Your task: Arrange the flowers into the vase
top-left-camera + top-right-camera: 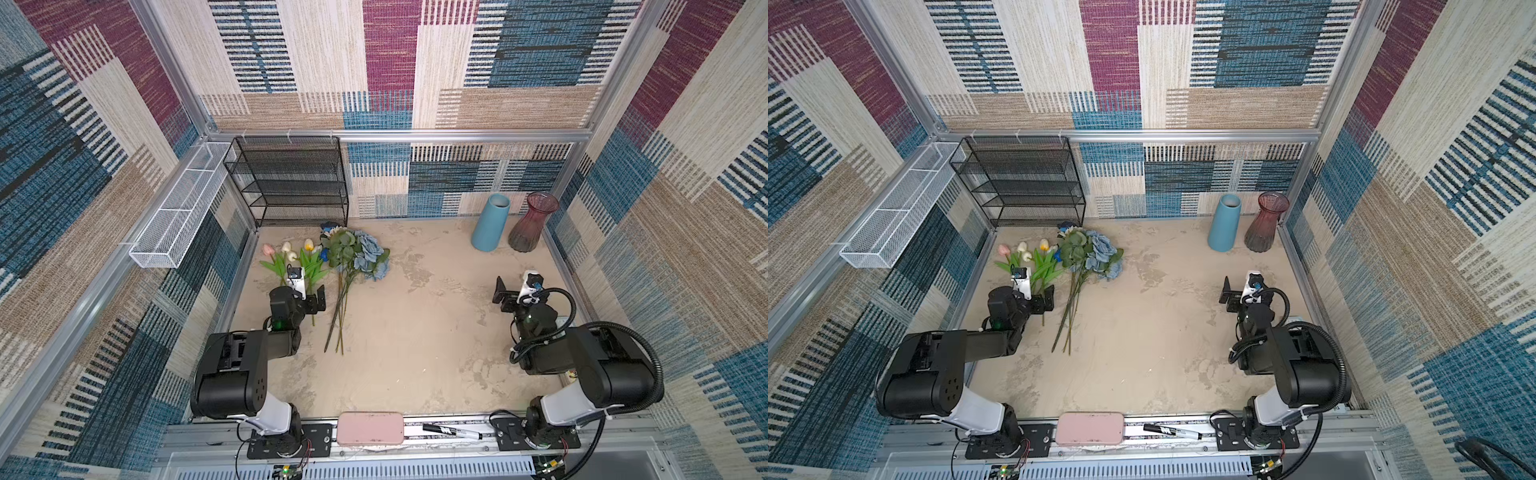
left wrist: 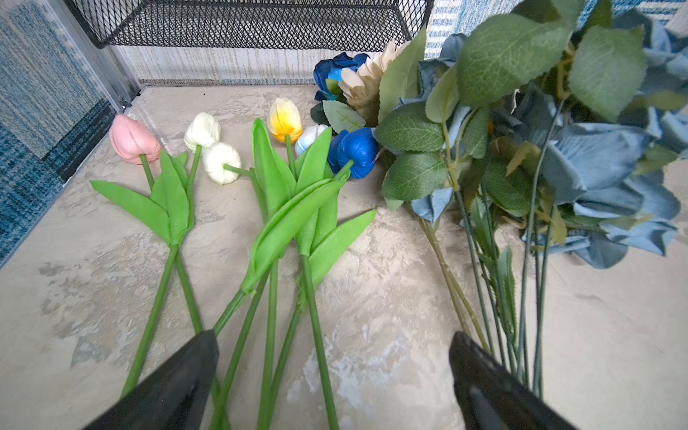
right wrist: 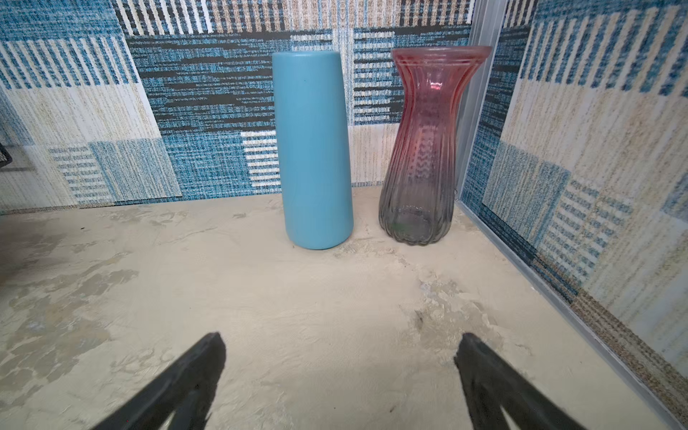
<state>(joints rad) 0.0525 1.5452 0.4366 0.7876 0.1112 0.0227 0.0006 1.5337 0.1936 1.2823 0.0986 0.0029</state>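
We have placed nothing yet: the flowers (image 1: 332,257) lie on the table (image 1: 415,332) far left, blue vase (image 3: 312,149) and pink glass vase (image 3: 420,149) stand flowerless (far right), and our left gripper (image 2: 335,338) and right gripper (image 3: 340,342) gape wide, empty.

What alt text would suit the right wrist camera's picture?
Two upright vases stand side by side on a beige table before a patterned wall: a blue vase and a pink glass vase. In front, the open right gripper holds nothing.

Both top views overlook the whole table (image 1: 415,353); left wrist faces flowers (image 2: 283,208), right wrist vases (image 3: 314,149), closely.
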